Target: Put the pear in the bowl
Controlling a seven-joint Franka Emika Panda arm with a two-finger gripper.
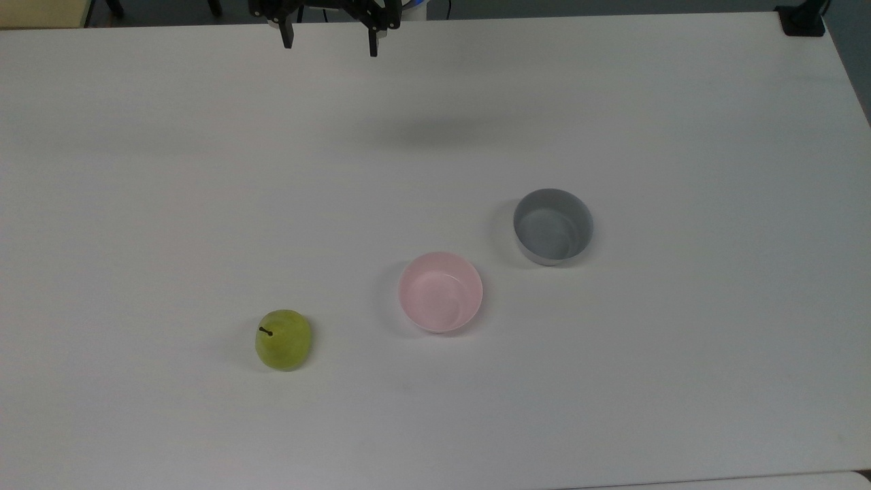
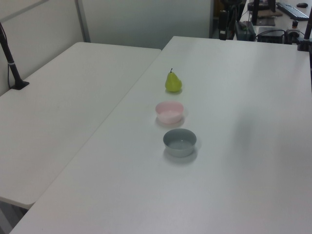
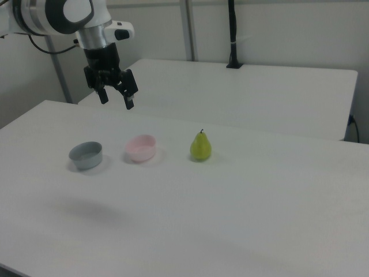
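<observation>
Hand (image 3: 116,97) hangs high above the table (image 1: 680,381), fingers spread apart and holding nothing, well apart from all three objects; in the top view it sits at the upper edge. Pear (image 1: 284,339) stands upright on the table, stem up, alone and untouched, at the top view's lower left. Pink bowl (image 1: 441,292) sits near it toward the top view's right, empty, with the grey bowl (image 1: 552,226) just beyond on the same diagonal line. The step in hand looks like the reach toward the pear; nothing is grasped yet, so the task is at its very start. To do it well, the hand should probably travel over and come straight down on the pear, fingers straddling the wider lower belly rather than the narrow neck, since the rounded, smooth-looking skin could slip out or the fruit could topple if pinched high. Closing gently should be enough. The carry needs to clear the pink bowl's rim, and the release should come low over the centre, not over the grey bowl beside it.
</observation>
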